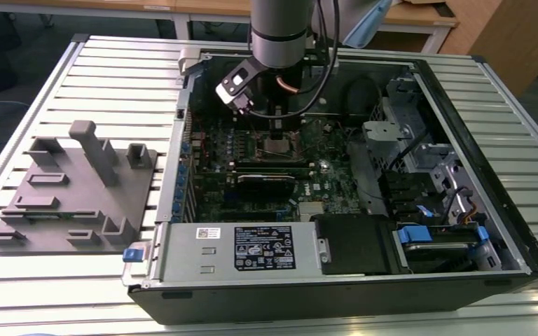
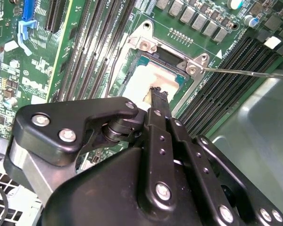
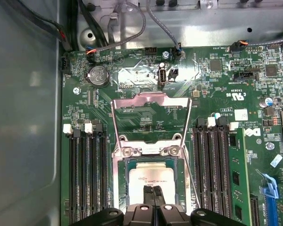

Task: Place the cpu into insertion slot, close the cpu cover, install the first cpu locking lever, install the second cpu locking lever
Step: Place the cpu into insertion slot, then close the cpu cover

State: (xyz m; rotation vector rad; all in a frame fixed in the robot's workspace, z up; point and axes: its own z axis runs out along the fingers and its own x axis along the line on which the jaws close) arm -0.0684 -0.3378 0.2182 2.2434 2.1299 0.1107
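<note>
The gripper (image 3: 154, 191) is reaching down into the open computer case (image 1: 325, 302). Its two fingers (image 2: 156, 141) are pressed together, and nothing is showing between them. Their shared tip is sitting on, or just above, the pale top of the cpu (image 3: 153, 175); I cannot tell which. The cpu is lying flat inside the insertion slot (image 2: 167, 57), between the two banks of memory slots (image 3: 87, 174) on the motherboard (image 3: 217, 75). Just past the slot's far edge, the cpu cover (image 3: 148, 147) is lying swung open. Its hinge line is running crosswise to the fingers, so the cover is lying straight ahead of the tip. One locking lever (image 2: 245, 73) is sticking out unlatched beside the slot.
</note>
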